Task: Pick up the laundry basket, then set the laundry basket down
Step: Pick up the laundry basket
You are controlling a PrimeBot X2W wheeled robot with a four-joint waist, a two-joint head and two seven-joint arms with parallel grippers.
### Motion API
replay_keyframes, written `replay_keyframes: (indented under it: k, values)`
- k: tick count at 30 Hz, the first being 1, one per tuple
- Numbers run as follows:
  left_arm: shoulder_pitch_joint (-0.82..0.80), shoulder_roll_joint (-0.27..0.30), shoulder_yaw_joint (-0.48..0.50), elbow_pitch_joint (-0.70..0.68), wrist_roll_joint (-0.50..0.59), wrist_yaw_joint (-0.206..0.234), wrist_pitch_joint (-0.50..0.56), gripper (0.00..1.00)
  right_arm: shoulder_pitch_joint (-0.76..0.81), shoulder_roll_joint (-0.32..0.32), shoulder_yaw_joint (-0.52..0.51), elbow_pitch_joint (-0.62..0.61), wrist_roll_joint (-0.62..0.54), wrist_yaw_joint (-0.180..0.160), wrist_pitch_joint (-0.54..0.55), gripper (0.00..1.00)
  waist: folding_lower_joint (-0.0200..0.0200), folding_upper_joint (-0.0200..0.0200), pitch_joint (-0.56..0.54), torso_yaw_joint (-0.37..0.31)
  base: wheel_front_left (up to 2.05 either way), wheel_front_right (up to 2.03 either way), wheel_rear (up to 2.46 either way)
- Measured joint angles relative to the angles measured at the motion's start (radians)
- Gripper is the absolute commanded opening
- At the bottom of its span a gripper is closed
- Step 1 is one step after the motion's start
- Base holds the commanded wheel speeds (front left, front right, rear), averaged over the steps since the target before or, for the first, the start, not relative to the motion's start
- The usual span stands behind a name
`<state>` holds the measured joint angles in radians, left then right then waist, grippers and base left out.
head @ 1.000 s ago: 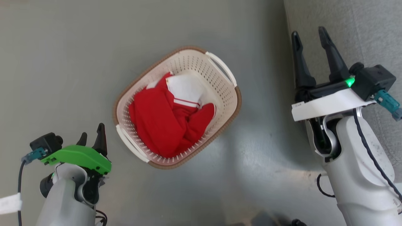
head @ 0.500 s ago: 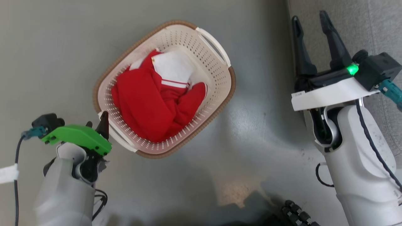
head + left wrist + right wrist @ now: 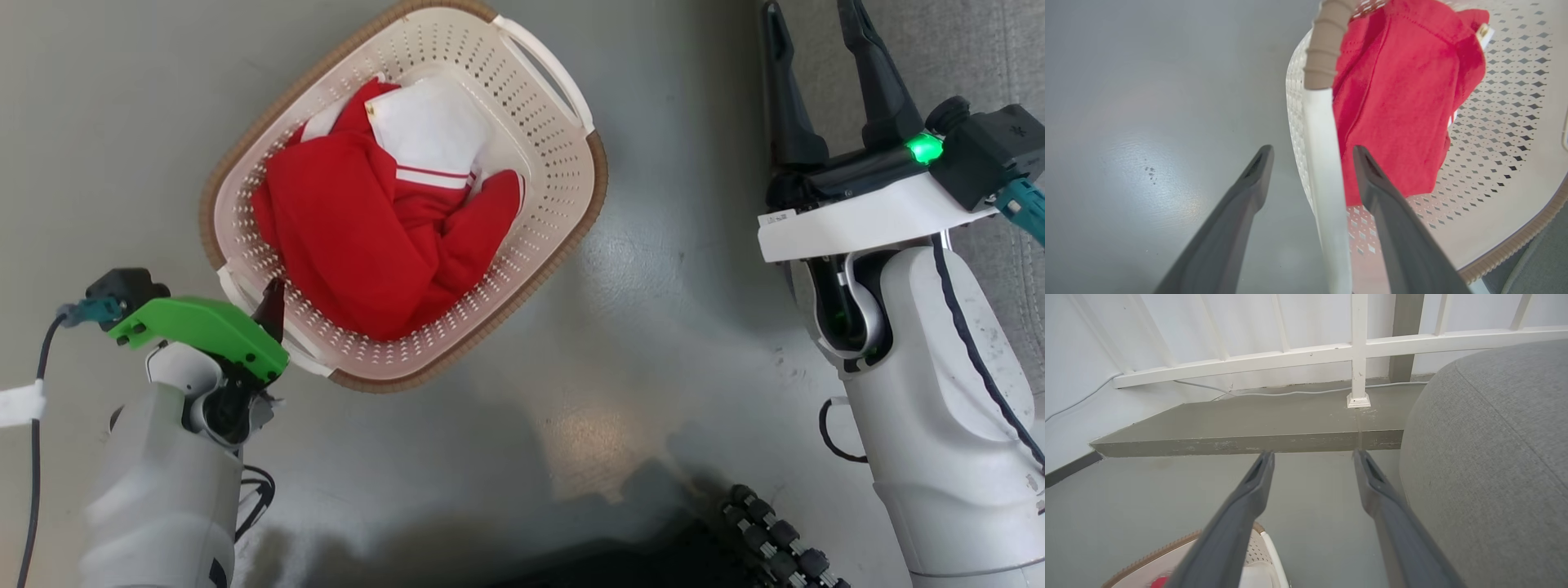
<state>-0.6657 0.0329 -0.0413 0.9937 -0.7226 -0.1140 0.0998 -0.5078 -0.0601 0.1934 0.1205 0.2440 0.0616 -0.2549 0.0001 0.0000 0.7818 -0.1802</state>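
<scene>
Left gripper (image 3: 1312,150) has moved up to the laundry basket (image 3: 563,204).
Its spread fingers straddle the near white handle (image 3: 1323,183), ungripped; basket sits on the floor (image 3: 122,122); right gripper (image 3: 808,16) hangs apart, spread, empty.

Floor (image 3: 122,122): smooth grey, glossy light patches lower centre. Grey upholstered seat (image 3: 1494,457): right side. Raised grey step (image 3: 1269,420): centre. White railing (image 3: 1290,355) above it, with a white cable (image 3: 1290,393) along its foot.

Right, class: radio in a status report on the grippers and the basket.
Left gripper open, straddling near handle. Right gripper open, empty, beside sofa. Basket on floor, clothes inside.
</scene>
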Motion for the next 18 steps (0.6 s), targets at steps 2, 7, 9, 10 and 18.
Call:
replay_keyframes:
  k: [2,7,9,10,18]
  values:
    - [-0.012,0.000,-0.001,0.008,0.000,0.000,0.006,1.00,-0.001,0.000,0.001,0.000,0.000,0.000,0.000,1.00,0.0000,0.0000,0.010,-0.002,0.00,0.00,0.00]
    - [-0.038,0.000,-0.002,0.035,0.000,0.000,0.007,1.00,-0.004,0.001,0.000,0.005,0.000,0.000,0.000,1.00,0.0000,0.0000,0.025,-0.003,0.00,0.00,0.00]
    - [-0.043,0.000,-0.002,0.045,0.000,0.000,0.007,0.82,-0.005,0.001,0.000,0.006,0.000,0.000,0.000,1.00,0.0000,0.0000,0.027,-0.003,0.00,0.00,0.00]
    - [-0.047,0.000,-0.003,0.052,0.000,0.000,0.007,0.50,-0.007,0.001,0.000,0.006,0.000,0.000,0.000,1.00,0.0000,0.0000,0.027,-0.002,0.00,0.00,0.00]
    - [-0.072,0.004,-0.015,0.082,0.000,-0.001,0.003,0.00,-0.018,0.002,-0.001,0.011,0.002,0.000,0.000,1.00,0.0000,0.0000,0.029,0.000,0.00,0.00,0.00]
